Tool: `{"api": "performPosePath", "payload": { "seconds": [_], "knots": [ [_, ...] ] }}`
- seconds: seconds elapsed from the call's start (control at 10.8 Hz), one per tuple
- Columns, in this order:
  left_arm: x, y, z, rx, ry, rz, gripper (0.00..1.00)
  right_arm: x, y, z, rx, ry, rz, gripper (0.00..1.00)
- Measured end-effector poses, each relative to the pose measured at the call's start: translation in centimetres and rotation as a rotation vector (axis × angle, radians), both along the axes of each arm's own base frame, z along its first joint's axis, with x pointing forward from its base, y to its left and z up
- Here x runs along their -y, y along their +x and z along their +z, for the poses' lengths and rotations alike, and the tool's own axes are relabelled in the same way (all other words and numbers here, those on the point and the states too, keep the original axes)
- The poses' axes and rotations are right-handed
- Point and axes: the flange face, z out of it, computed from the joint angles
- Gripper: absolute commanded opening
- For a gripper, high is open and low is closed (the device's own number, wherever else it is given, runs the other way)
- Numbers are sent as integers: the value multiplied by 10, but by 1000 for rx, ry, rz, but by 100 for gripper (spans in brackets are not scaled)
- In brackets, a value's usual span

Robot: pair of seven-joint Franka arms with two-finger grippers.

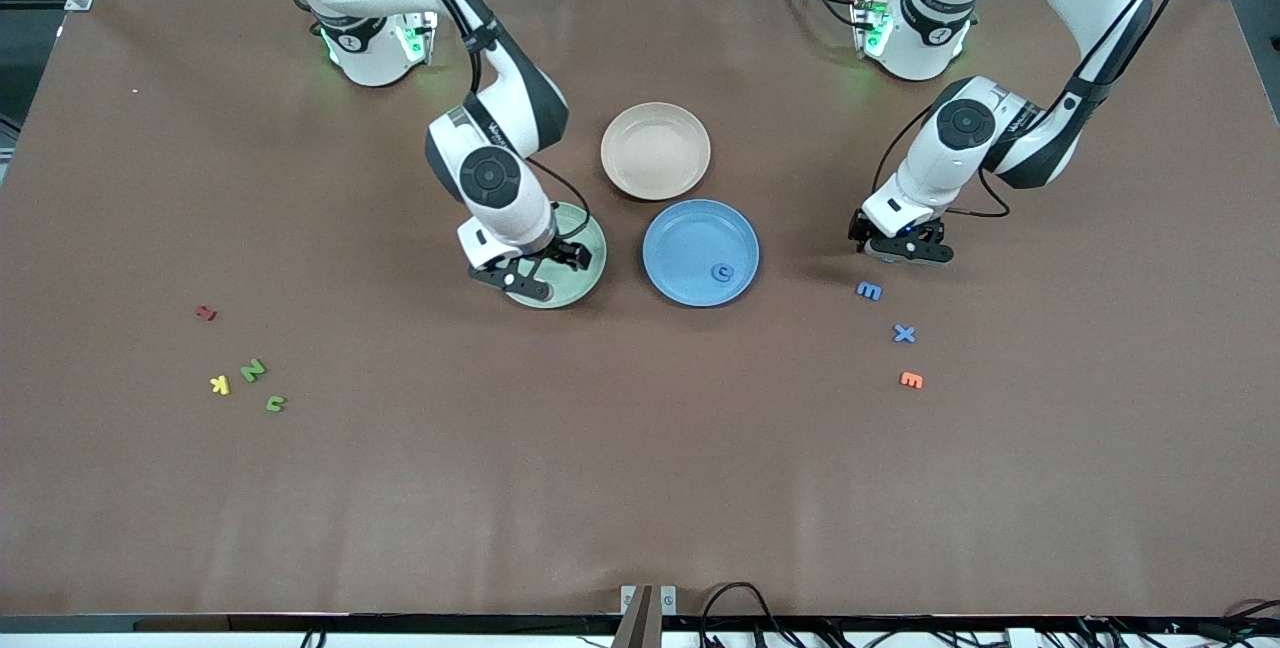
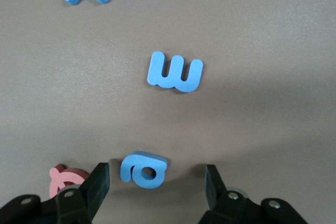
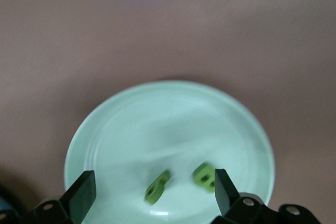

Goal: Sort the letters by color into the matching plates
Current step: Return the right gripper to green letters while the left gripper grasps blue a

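My right gripper hangs open just over the mint green plate. In the right wrist view two green letters lie on that plate: one blurred and tilted between the fingers, the other beside one fingertip. My left gripper is open and low over the table, its fingers either side of a blue "a" without touching it. A blue "m" and blue "X" lie nearer the front camera. The blue plate holds a blue "C". Green "N" and "U" lie toward the right arm's end.
A beige plate sits farther from the front camera than the blue one. An orange letter lies near the "X". A pink letter lies beside one left finger. A yellow "K" and a red letter lie by the green letters.
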Motion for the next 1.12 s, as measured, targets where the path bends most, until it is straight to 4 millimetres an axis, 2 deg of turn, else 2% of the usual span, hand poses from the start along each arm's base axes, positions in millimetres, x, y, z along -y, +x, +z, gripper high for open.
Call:
{"api": "performPosePath", "payload": {
  "seconds": [0.19, 0.28, 0.37, 0.56, 0.84, 1.02, 1.12],
  "knots": [
    [0, -1, -3, -7, -2, 0, 73, 47, 31, 1, 12, -2, -3, 100],
    [0, -1, -4, -8, -4, 1, 71, 77, 49, 2, 22, -8, -10, 100],
    [-1, -1, -4, -7, -5, 2, 55, 105, 64, 4, 30, -12, -14, 100],
    [-1, -1, -4, -6, -7, 3, 16, 158, 89, 9, 47, -6, -24, 100],
    [-1, 2, 2, 14, -10, 3, 3, 241, 115, 13, 70, -48, -48, 100],
    [-2, 2, 1, 13, -10, 4, 0, 293, 126, 15, 77, -55, -66, 100],
    [-2, 2, 1, 14, -10, 4, 0, 311, 131, 16, 83, -54, -79, 100]
  ]
}}
